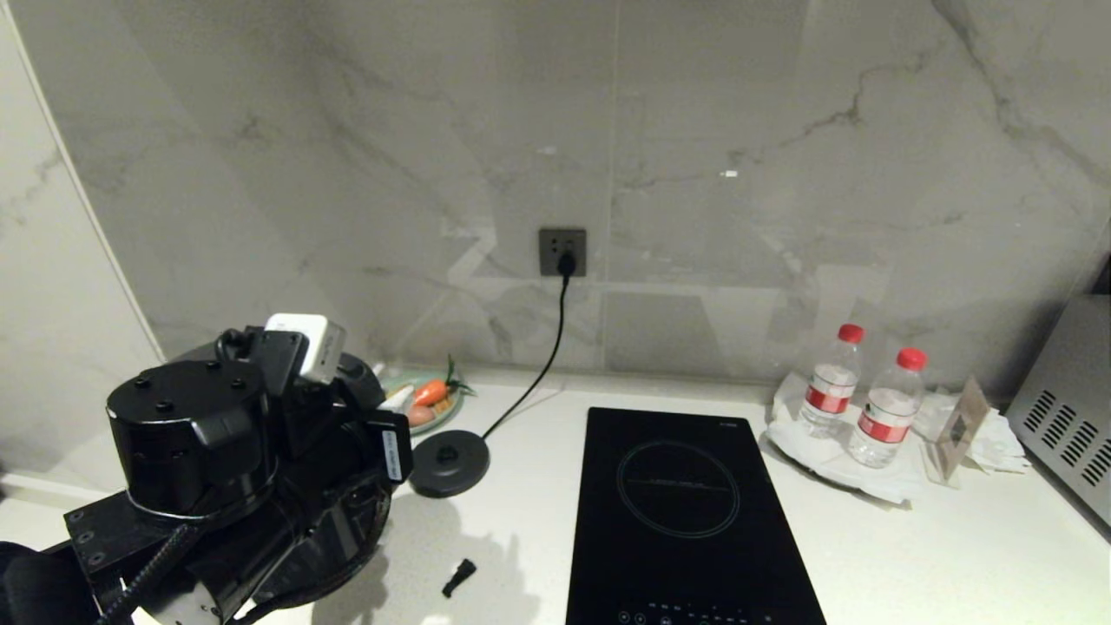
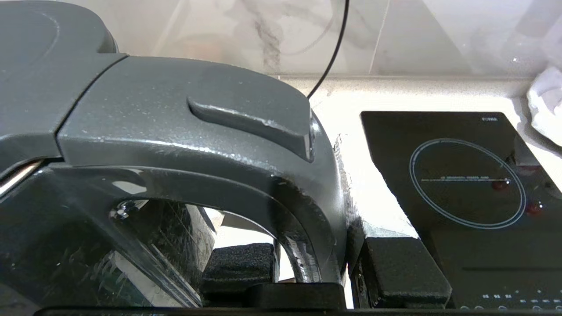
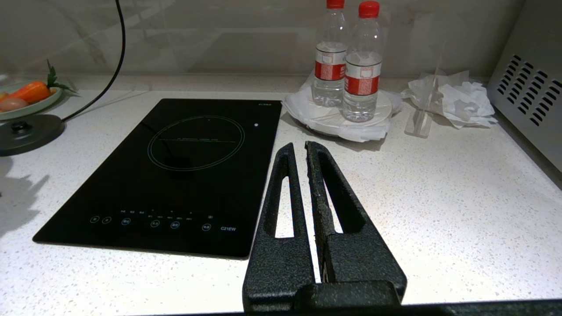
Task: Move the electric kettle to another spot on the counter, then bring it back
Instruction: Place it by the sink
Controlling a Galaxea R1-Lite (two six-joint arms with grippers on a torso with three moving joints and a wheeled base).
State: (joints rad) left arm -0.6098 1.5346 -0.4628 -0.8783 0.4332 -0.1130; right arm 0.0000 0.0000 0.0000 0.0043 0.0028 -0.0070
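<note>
The glossy black electric kettle [image 2: 175, 131] fills the left wrist view, with its flat lid and loop handle close up. My left gripper [image 2: 320, 263] is shut on the handle, one pad inside the loop and the other fingertip [image 2: 399, 267] outside it. In the head view the left arm covers most of the kettle [image 1: 338, 529] at the lower left, left of its round base; its foot is hidden. My right gripper [image 3: 300, 147] hangs shut and empty over the white speckled counter [image 3: 439, 197], right of the hob.
The corded round base [image 1: 449, 463] sits in front of a plate with a carrot [image 1: 430, 399]. A black induction hob [image 1: 686, 512] lies mid-counter. Two water bottles [image 1: 829, 382] on a plate and a metal appliance [image 1: 1068, 417] stand right. A small black piece [image 1: 458, 577] lies near the front.
</note>
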